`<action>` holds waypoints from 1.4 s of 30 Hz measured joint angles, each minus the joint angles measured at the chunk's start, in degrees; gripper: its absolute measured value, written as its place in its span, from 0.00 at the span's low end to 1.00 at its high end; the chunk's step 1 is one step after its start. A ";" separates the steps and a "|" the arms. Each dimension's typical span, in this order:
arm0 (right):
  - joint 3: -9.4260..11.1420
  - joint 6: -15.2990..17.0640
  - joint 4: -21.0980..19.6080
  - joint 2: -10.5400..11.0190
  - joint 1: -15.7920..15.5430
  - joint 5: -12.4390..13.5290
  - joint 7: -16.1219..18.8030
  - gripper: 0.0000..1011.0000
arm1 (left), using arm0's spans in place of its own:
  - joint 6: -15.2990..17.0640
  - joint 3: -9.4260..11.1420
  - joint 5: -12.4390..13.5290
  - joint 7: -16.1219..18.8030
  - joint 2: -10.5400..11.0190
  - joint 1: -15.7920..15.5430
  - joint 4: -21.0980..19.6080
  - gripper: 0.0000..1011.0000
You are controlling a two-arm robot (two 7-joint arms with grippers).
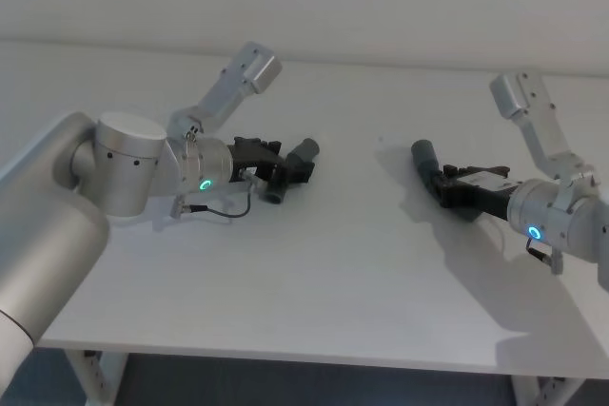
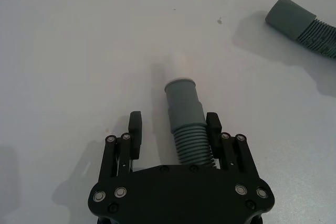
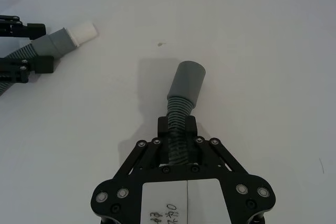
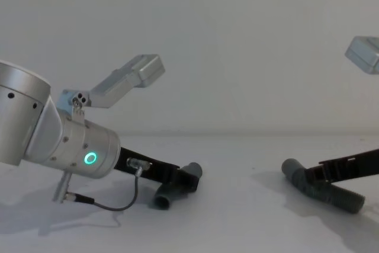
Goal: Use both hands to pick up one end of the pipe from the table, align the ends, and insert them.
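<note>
On the white table [image 1: 343, 263] the short pipe piece [image 2: 184, 108], grey and ribbed with a whitish narrow tip [image 2: 181, 65], lies between the fingers of my left gripper [image 2: 173, 121]. The gripper is open, with a gap on one side of the piece. In the head view this gripper [image 1: 285, 170] is at centre left, over the bent piece [image 1: 304, 151]. My right gripper [image 3: 177, 124] is shut on the corrugated hose [image 3: 178, 114] just behind its smooth grey cuff [image 3: 188, 80]. The cuff [image 1: 423, 152] points toward the table's middle.
The two pipe ends lie apart, with bare white table [image 1: 366, 164] between them. A thin black cable [image 1: 224, 211] loops under the left arm. The table's front edge [image 1: 314, 357] runs well below both grippers.
</note>
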 joint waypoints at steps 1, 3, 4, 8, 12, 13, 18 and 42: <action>0.00 0.00 0.00 0.00 0.00 0.00 0.00 0.17 | 0.00 0.00 0.00 0.00 0.00 0.00 0.00 0.71; 0.00 0.00 0.00 0.00 0.00 0.00 0.00 0.21 | 0.00 0.00 0.00 0.00 0.00 0.01 0.00 0.70; 0.00 0.00 0.01 0.00 0.00 0.00 0.00 0.22 | 0.00 0.00 0.00 0.00 0.00 0.01 0.00 0.70; 0.00 0.00 0.00 0.00 0.00 0.00 0.00 0.36 | 0.00 -0.01 0.00 0.00 0.00 0.02 0.01 0.67; 0.00 0.00 0.01 0.00 0.00 0.00 0.00 0.47 | 0.00 -0.01 0.00 0.01 0.00 0.04 0.03 0.64; 0.00 0.00 0.01 0.00 0.00 0.00 0.00 0.49 | 0.00 0.00 0.00 0.01 0.00 0.04 0.03 0.64; 0.00 0.00 0.01 0.00 0.00 0.00 0.00 0.67 | 0.00 -0.01 0.00 0.01 0.00 0.04 0.06 0.61; -0.38 -0.92 -0.20 0.36 -0.17 -0.78 0.54 0.99 | 0.00 -0.01 0.01 -0.05 0.00 0.04 0.09 0.47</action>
